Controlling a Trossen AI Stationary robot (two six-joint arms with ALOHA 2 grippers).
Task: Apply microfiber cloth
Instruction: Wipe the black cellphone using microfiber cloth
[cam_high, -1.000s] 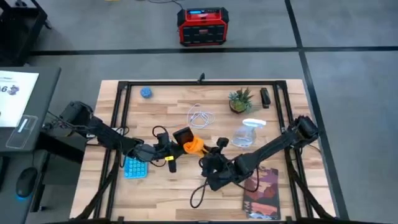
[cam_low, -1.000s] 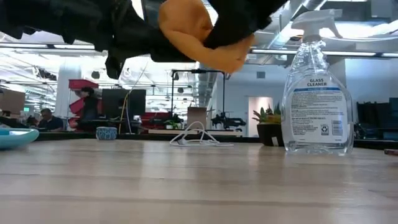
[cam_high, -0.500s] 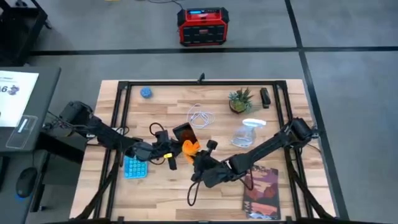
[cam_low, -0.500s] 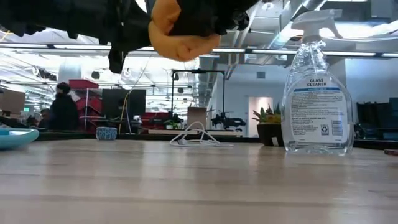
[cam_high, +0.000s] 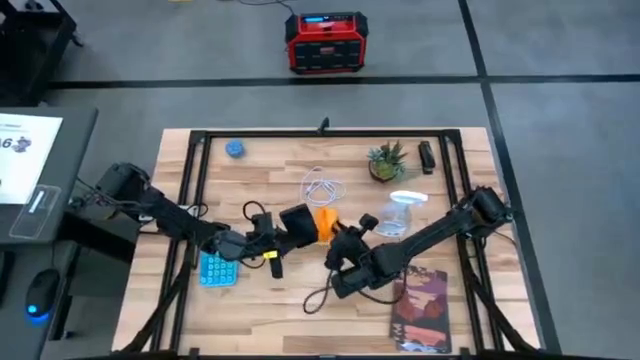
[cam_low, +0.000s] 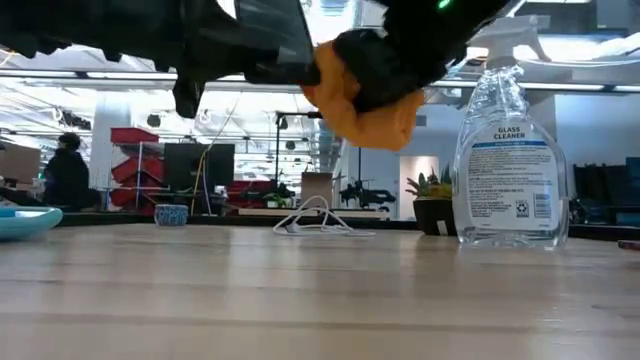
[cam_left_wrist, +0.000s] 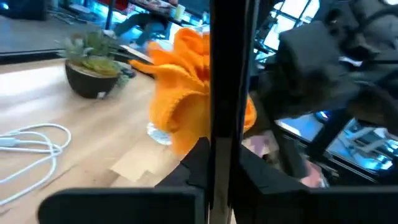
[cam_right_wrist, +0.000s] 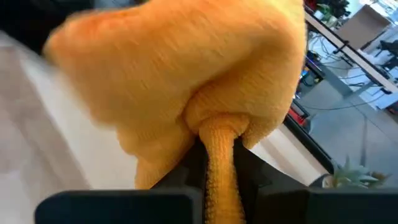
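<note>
1. Mid-frame in the high view, the right end effector (cam_high: 335, 236) pinches the bunched cloth (cam_high: 324, 222), raised off the desk (cam_high: 300, 300).
2. The left end effector (cam_high: 285, 226) clamps the phone (cam_high: 296, 221) edgewise.
3. Best to press cloth flat against the screen and wipe gently, keeping the phone steady.

I count one orange cloth (cam_high: 324, 222), one spray bottle (cam_high: 396, 214), one potted plant (cam_high: 385, 161), one calculator (cam_high: 216, 269), one book (cam_high: 424, 307).

Wooden table (cam_high: 260, 310), calculator (cam_high: 216, 268), book (cam_high: 424, 306), spray bottle (cam_high: 397, 213), cable (cam_high: 321, 187), plant (cam_high: 386, 162)
</note>
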